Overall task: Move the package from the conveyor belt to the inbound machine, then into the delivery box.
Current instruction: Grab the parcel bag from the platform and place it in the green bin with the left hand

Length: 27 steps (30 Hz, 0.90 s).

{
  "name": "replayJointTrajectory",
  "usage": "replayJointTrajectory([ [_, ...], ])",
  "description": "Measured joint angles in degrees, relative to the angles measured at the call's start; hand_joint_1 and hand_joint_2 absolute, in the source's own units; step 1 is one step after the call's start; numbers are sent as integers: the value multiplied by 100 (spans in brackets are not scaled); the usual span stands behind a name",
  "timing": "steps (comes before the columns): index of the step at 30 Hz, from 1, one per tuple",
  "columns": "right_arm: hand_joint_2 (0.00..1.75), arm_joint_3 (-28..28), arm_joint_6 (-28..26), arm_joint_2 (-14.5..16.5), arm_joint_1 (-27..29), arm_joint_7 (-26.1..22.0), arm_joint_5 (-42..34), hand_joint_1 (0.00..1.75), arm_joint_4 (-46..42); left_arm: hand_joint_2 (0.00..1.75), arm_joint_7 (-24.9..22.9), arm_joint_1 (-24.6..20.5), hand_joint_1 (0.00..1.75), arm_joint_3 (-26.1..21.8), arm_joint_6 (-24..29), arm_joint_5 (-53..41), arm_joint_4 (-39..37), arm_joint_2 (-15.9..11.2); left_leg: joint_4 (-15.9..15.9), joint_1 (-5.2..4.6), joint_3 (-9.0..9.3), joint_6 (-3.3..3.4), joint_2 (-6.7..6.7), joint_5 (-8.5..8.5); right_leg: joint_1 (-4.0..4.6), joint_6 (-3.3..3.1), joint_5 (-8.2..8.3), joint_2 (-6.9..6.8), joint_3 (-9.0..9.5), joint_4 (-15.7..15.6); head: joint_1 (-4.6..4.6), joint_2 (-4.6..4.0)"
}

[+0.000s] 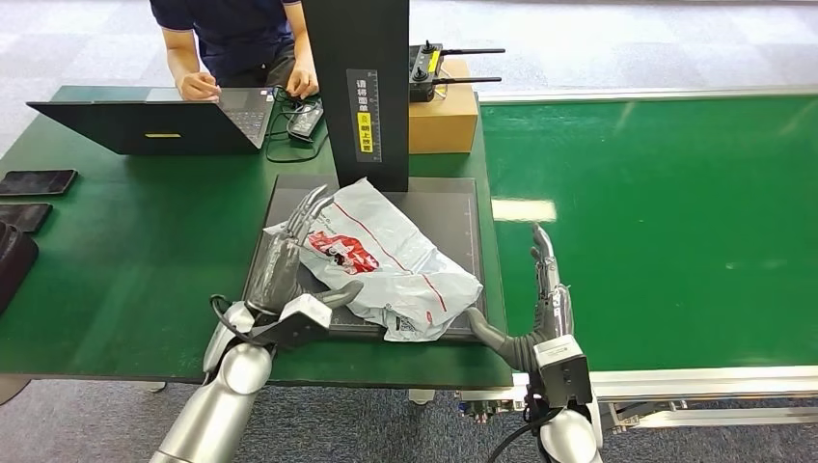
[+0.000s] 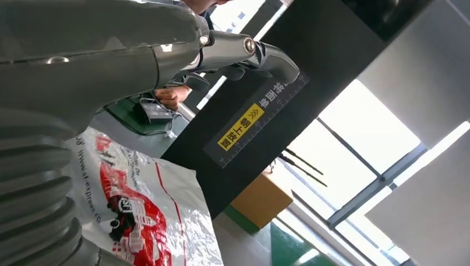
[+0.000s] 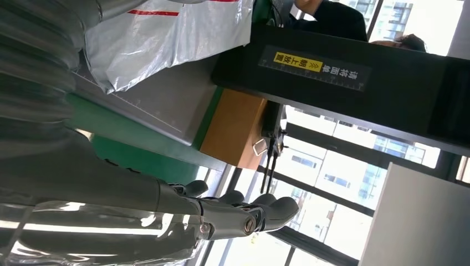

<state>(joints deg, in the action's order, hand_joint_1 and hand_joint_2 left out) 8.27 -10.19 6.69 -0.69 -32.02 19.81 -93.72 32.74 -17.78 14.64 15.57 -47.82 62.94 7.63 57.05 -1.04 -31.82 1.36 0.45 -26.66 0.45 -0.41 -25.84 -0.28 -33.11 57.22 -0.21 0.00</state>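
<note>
2 hands flank the package, fingers apart, gripping nothing. Package lying on the machine plate, 1 corner over the front edge. Likely risk: slick bag slipping from a loose squeeze, or snagging the post behind. Open room rightward over the belt.

Package: glossy crinkled plastic. Scanner plate: matt dark. Box: brown cardboard.
</note>
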Motion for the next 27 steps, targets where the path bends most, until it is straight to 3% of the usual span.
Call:
replayJointTrajectory([
  [9,175,-18,78,0,-48,-57,-99,0,194,175,-76,-1027,0,403,-45,-201,-1171,-230,0,0,-1,-1,1,0,0,-1,0,1,-1,1,-1,0],
  [23,175,-21,76,0,-69,-64,-102,0,303,175,-78,-1211,0,533,-15,-204,-1586,-310,0,0,-2,-1,1,0,0,-1,0,1,-2,1,-1,0],
  [27,175,-21,76,0,-82,-65,-133,0,320,175,-154,-1462,0,676,-149,-303,-1845,-322,0,0,-2,-1,-1,2,0,-1,0,-1,-2,1,0,0],
])
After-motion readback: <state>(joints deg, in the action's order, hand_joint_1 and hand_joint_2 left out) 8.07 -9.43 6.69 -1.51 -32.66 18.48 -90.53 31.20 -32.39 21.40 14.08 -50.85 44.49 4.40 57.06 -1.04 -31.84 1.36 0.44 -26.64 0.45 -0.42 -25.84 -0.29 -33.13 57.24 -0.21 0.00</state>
